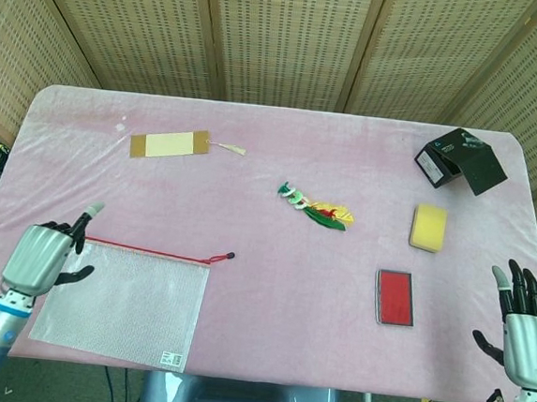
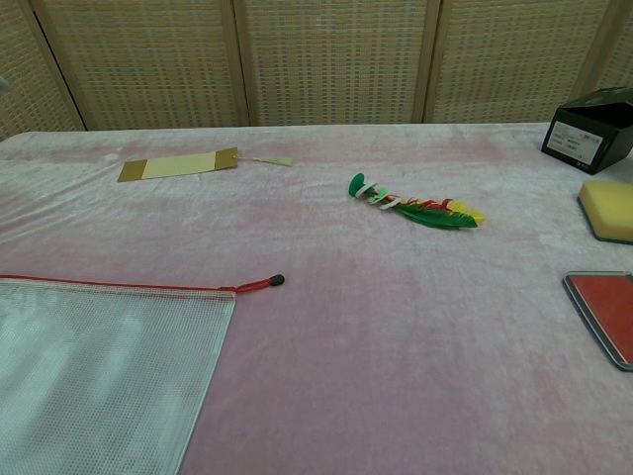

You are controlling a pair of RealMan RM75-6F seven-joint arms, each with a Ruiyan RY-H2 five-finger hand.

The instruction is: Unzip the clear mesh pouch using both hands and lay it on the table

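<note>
The clear mesh pouch [image 1: 120, 301] lies flat on the pink bench [image 1: 280, 178] at its near-left corner, its long axis running left to right, the red zipper [image 1: 142, 249] along the far edge and the pull [image 1: 221, 255] sticking out past the far-right corner. The left hand [image 1: 40, 254] is much the nearer, hovering at the pouch's far-left corner, one finger pointing outward and the rest curled in on nothing; whether it touches the mesh cannot be told from above. The right hand [image 1: 525, 329] is well apart at the bench's near-right edge, fingers spread, holding nothing, so it would have to cross toward the pull. The chest view shows neither hand and cuts off the pouch's left and near edges; the small label at its near edge is too small to read
</note>
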